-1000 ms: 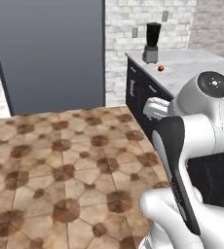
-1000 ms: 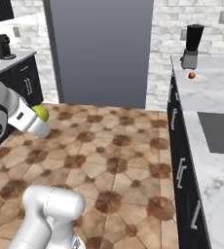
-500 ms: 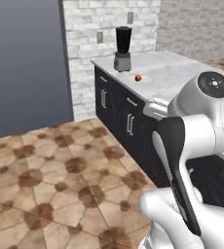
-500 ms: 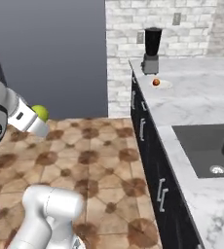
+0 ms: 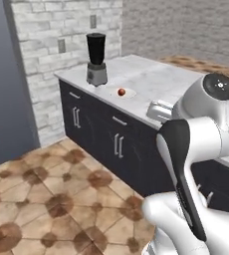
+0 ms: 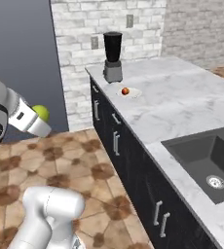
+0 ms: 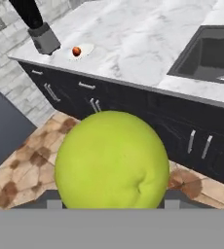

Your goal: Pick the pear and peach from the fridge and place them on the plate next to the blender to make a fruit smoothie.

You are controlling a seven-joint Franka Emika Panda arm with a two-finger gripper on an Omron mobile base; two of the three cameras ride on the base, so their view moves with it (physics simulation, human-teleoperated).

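The pear (image 7: 111, 160) is held close in front of the hand camera by the gripper (image 6: 40, 121), whose jaws are closed against its sides; in the right base view its yellow-green top (image 6: 41, 113) is seen at the end of the arm, above the tiled floor (image 6: 84, 170).

The marble surface (image 6: 182, 107) is seen beyond the pear, topping a run of dark cabinets (image 6: 133, 170) with pale handles. On the surface the plate (image 5: 129, 92) is set just beside the blender (image 5: 96, 60), toward 4 o'clock from it in the left base view. The peach (image 5: 121, 92) is lying on the plate. A dark sink (image 6: 206, 160) is sunk into the surface well apart from the plate, at 5 o'clock in the right base view. A brick wall (image 5: 52, 45) stands behind the blender. Between the pear and the plate, the cabinet fronts and the edge of the surface are seen in the hand view.
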